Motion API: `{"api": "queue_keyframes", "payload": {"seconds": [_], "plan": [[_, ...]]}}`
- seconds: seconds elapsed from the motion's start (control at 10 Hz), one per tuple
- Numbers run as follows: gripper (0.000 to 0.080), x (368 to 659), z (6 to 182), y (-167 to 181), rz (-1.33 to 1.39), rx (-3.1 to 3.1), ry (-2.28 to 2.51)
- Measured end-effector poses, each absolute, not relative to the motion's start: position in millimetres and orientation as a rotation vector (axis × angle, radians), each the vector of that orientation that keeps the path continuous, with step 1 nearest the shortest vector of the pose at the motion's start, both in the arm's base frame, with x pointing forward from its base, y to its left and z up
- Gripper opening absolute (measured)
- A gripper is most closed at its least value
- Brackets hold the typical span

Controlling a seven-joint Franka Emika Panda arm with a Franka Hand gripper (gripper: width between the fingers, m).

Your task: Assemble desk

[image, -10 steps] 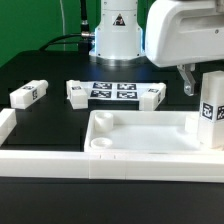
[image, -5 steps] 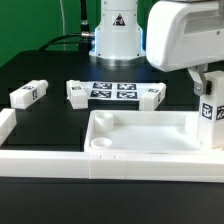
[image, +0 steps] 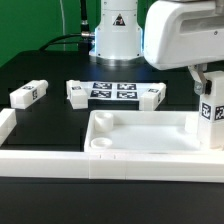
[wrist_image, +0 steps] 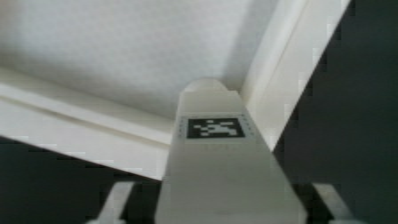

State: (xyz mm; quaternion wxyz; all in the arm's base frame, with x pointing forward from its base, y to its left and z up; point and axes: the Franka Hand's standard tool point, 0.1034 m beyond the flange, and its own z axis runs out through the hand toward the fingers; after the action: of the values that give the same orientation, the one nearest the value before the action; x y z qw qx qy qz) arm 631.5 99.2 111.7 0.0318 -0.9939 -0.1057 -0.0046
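We found the desk top (image: 145, 132) lying flat on the dark tabletop (image: 50, 75), rim upward. A round socket (image: 101, 146) showed in its near corner toward the exterior view's left. At the desk top's end toward the exterior view's right, one leg (image: 212, 128) stood upright with its tag (image: 207, 112) facing the camera. We could not see whether its foot sat in a socket.

The tool (image: 204, 86) hung over the top of that leg. In the wrist view its fingers (wrist_image: 121, 205) stood one on each side of the leg, with the desk top's pale floor and rim behind. Thin dark gaps showed beside the leg, but the fingers had closed and pressed on it.

Beyond the desk top's far rim, three more legs lay on their sides: one (image: 28, 93) well off toward the exterior view's left, and two (image: 78, 92) (image: 150, 96) at either end of the marker board (image: 112, 91). A long white rail (image: 40, 165) ran along the desk top's near side.
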Motion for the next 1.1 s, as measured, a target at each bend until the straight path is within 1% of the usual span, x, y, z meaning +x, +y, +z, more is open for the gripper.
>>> {"api": "queue_keyframes", "payload": {"seconds": [0.7,1.1], "plan": [[0.0288,632.9,111.5,92.6,0.024,-2.971,0.599],[0.0288,631.8,111.4,99.7,0.056,-2.84,1.05]]}}
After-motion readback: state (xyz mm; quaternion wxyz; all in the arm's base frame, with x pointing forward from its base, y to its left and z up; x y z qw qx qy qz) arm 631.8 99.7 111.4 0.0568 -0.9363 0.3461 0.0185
